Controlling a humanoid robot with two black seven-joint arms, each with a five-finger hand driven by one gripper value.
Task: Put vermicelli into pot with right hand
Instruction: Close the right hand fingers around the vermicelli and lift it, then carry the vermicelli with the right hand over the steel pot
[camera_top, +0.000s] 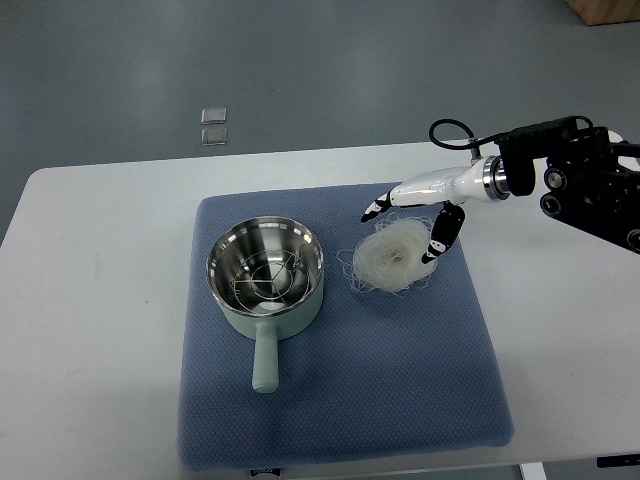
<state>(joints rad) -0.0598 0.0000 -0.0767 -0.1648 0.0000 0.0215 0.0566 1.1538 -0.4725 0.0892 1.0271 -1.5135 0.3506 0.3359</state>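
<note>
One vermicelli nest lies just under the robot hand — fingers spread.

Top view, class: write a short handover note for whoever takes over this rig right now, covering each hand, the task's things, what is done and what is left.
Right hand: open, fingers spread over the vermicelli, not yet closed on it.
Left hand: not in view.
Vermicelli: a loose nest on the blue mat, just right of the pot.
Pot: on the mat, handle pointing toward the robot, a wire rack inside, no vermicelli in it.
Done: right hand at the nest.
Left: grasp, lift, move left, drop into the pot.
</note>
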